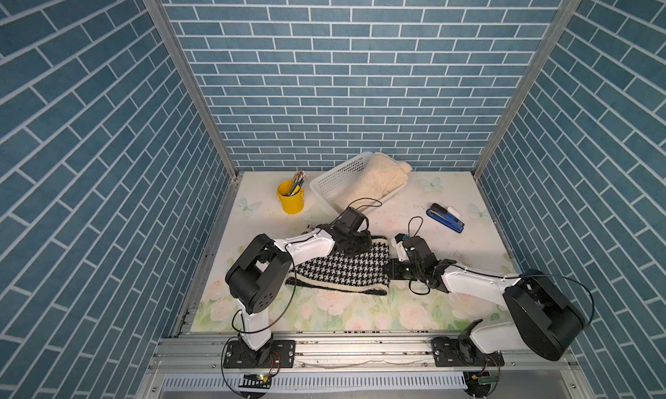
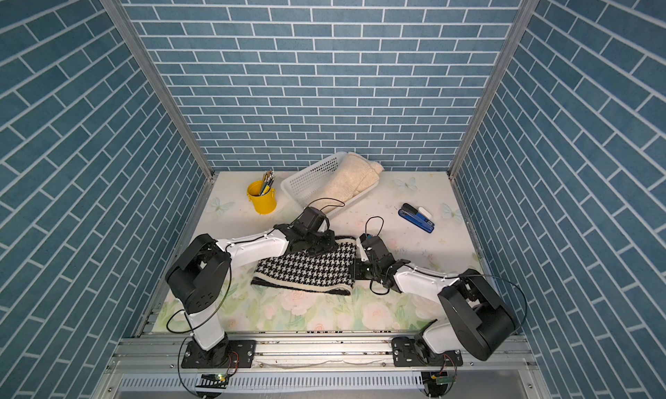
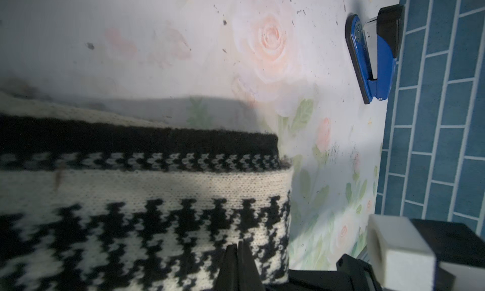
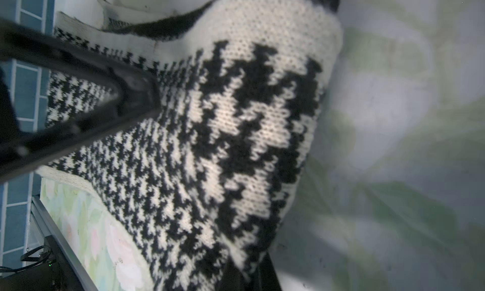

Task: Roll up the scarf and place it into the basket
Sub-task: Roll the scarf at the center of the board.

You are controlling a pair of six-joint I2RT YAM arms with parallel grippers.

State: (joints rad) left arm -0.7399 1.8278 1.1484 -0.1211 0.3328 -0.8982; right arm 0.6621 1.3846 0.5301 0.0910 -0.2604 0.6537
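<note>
The scarf [image 1: 342,271] was judged to be soft, light and limp: a thick knit that would sag and unroll wherever it was not supported, though its fuzzy surface should be gripped without slipping. It was judged best taken at one short end, by both corners of it, so that the end could be turned over evenly into a roll.

A black-and-cream houndstooth pattern was seen on it, bordered by a cream band and a black edge. It was folded into a broad strip and lay flat on the table, not yet rolled.

The scarf was spread between the two grippers. The left gripper [image 3: 237,250] was seen with its jaws pressed together directly over the cloth near its far edge; whether a fold was pinched could not be told. The right gripper [image 4: 246,272] was closed on the scarf's nearest end, which rose toward its fingertips.

The basket [image 1: 326,184] lay beyond the left gripper, a small gap from the scarf, with a cream knit [image 1: 374,181] already in it.
</note>
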